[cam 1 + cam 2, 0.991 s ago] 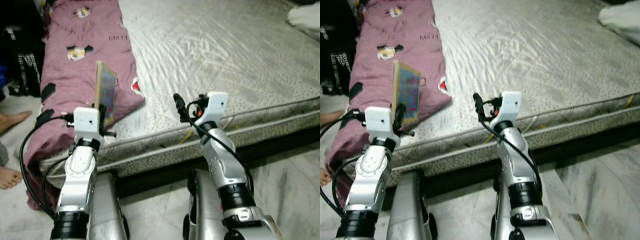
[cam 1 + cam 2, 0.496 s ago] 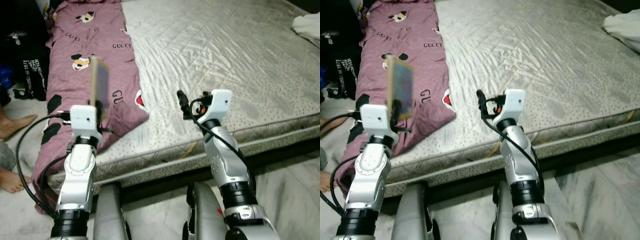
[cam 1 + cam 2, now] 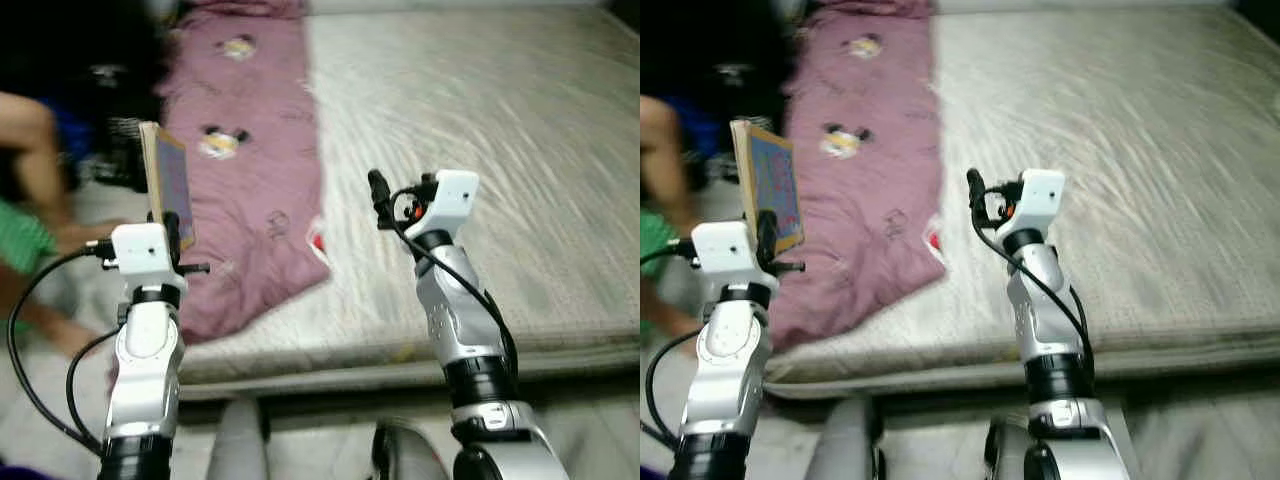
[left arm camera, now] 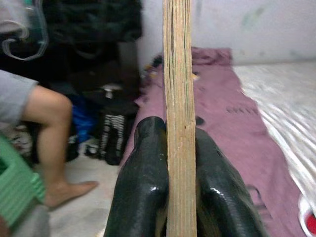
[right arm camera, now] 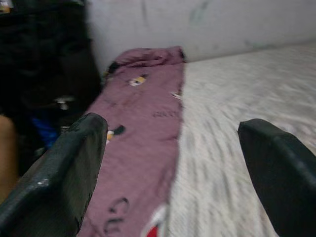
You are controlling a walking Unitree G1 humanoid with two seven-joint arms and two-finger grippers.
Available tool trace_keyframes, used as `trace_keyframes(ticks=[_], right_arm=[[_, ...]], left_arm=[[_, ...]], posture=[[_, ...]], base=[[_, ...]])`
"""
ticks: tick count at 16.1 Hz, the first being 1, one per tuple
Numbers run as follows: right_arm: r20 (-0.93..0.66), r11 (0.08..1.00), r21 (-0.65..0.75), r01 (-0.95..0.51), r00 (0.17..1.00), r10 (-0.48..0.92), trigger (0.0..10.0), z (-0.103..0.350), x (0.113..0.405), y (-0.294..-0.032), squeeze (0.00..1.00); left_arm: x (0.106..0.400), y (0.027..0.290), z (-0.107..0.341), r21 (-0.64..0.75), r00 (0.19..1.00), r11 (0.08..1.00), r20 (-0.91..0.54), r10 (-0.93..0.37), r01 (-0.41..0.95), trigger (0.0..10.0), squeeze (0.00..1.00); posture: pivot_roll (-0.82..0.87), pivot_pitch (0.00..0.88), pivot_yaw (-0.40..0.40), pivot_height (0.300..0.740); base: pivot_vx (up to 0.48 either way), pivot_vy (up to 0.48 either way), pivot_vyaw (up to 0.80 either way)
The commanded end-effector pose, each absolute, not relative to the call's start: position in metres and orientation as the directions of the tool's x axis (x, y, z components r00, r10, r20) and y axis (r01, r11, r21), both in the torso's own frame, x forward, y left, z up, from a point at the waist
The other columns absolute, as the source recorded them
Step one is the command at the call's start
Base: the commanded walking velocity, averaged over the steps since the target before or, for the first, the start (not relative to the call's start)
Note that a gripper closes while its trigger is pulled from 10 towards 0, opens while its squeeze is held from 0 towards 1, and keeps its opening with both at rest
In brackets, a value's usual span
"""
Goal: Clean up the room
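Quilted grey mattress (image 3: 520,150) spanned the view, its front edge just ahead of both arms, with a broad bare stretch on the right. Soft maroon printed blanket (image 3: 250,170) lay along its left side, draping over the edge. Person's bare leg (image 4: 49,128) stood left of it. Left gripper (image 4: 168,163) clamped a thin flat book (image 3: 165,195) upright. Right gripper (image 5: 173,163) hovered over the mattress, fingers apart

Two silver jointed arms, each ending in a white boxy wrist block. Black cables loop along both. The right gripper (image 5: 173,163) and left gripper (image 4: 179,148) have glossy black fingers.
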State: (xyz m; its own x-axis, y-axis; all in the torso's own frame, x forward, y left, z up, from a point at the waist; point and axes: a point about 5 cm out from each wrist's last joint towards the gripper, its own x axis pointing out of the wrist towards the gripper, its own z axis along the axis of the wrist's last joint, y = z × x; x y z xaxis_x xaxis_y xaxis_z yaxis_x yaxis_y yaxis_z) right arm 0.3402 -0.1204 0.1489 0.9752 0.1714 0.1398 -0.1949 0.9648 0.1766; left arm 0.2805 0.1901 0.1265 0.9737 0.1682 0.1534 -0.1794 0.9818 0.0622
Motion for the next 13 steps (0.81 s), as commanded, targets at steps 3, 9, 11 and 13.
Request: trace_keyframes(ticks=[3, 9, 11, 13], right_arm=[[0.145, 0.969, 0.161, -0.186, 0.976, 0.164, 10.0, 0.150, 0.342, -0.120, 0.00], [0.118, 0.976, 0.144, -0.165, 0.982, 0.149, 10.0, 0.140, 0.335, -0.125, 0.00], [0.116, 0.976, 0.142, -0.166, 0.982, 0.150, 10.0, 0.139, 0.335, -0.124, 0.00], [0.112, 0.976, 0.141, -0.164, 0.982, 0.149, 10.0, 0.137, 0.334, -0.124, 0.00]], left_arm=[[0.289, 0.184, 0.141, 0.074, 0.972, 0.987, 0.198, 0.123, -0.140, 10.0, 0.00], [0.289, 0.177, 0.135, 0.102, 0.984, 0.992, 0.168, 0.056, -0.074, 10.0, 0.00], [0.289, 0.174, 0.134, 0.096, 0.986, 0.994, 0.164, 0.038, -0.054, 10.0, 0.00], [0.289, 0.171, 0.131, 0.097, 0.987, 0.994, 0.157, 0.028, -0.043, 10.0, 0.00]], posture=[[-0.05, 0.000, 0.018, 0.740], [-0.05, 0.000, 0.020, 0.740], [-0.05, 0.000, 0.022, 0.740], [-0.06, 0.000, 0.023, 0.740]], base=[[0.000, 0.000, 0.00], [0.000, 0.000, 0.00], [0.000, 0.000, 0.00], [0.000, 0.000, 0.00]])
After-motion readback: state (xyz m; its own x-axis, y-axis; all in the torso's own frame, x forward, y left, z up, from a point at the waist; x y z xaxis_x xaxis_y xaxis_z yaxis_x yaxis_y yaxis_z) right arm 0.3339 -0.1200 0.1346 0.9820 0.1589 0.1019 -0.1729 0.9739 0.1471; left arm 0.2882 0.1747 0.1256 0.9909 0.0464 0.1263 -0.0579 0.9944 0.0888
